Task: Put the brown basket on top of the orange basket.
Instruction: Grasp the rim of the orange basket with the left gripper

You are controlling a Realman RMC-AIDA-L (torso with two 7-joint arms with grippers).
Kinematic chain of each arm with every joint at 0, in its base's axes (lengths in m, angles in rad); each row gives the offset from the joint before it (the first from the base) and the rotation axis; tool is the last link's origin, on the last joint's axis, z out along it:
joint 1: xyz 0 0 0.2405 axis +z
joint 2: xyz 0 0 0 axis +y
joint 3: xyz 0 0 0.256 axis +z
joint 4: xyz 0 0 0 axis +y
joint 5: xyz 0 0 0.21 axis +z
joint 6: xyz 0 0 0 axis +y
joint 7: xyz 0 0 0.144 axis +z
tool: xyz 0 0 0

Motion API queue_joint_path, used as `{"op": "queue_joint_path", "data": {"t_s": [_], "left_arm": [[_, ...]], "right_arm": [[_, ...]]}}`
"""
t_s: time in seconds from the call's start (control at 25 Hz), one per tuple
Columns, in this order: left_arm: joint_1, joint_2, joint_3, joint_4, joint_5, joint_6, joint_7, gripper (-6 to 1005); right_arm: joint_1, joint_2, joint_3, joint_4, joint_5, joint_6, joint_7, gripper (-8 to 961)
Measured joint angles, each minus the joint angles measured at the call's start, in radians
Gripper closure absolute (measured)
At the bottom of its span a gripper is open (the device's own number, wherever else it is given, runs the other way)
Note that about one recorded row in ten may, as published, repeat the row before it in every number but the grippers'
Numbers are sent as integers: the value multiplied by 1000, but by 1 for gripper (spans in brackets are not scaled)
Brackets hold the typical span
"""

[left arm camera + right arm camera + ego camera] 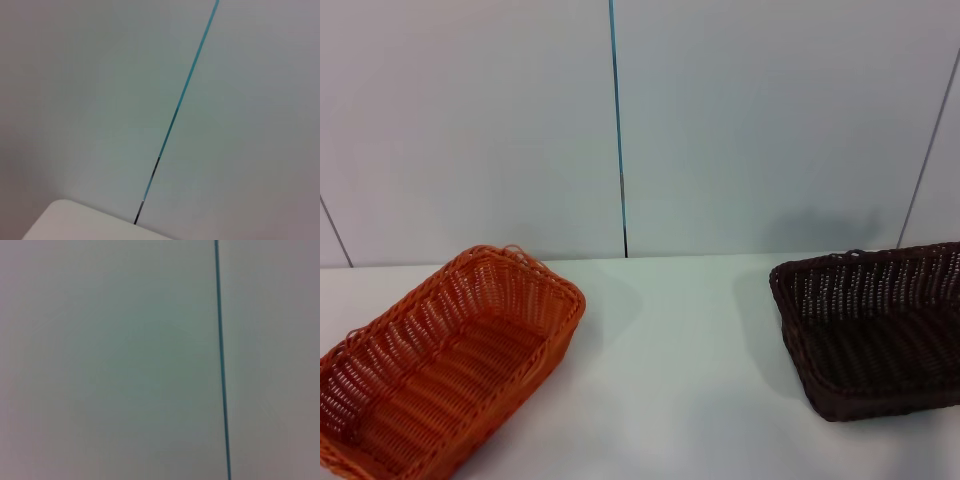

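The orange basket (440,365) lies on the white table (670,380) at the near left in the head view, empty, its long side running diagonally. The brown basket (875,330) sits at the right edge of that view, also empty and partly cut off by the frame. The two baskets are well apart with bare tabletop between them. Neither gripper nor arm shows in any view. The left wrist view holds only the wall and a corner of the table (65,222); the right wrist view holds only the wall.
A pale panelled wall (620,120) with a thin blue-green seam (617,130) stands right behind the table's far edge. The same seam (175,115) crosses the left wrist view, and the seam (222,360) also runs through the right wrist view.
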Motion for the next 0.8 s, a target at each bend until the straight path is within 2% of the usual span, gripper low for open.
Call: {"op": "queue_joint_path", "data": {"t_s": [0.28, 0.8], "left_arm": [[-13, 2, -4, 21, 4, -3, 2, 141], [22, 0, -9, 9, 3, -12, 3, 142]], "right_arm": [[-7, 0, -2, 1, 0, 0, 0, 13], [-70, 13, -26, 7, -1, -47, 0, 16]]}}
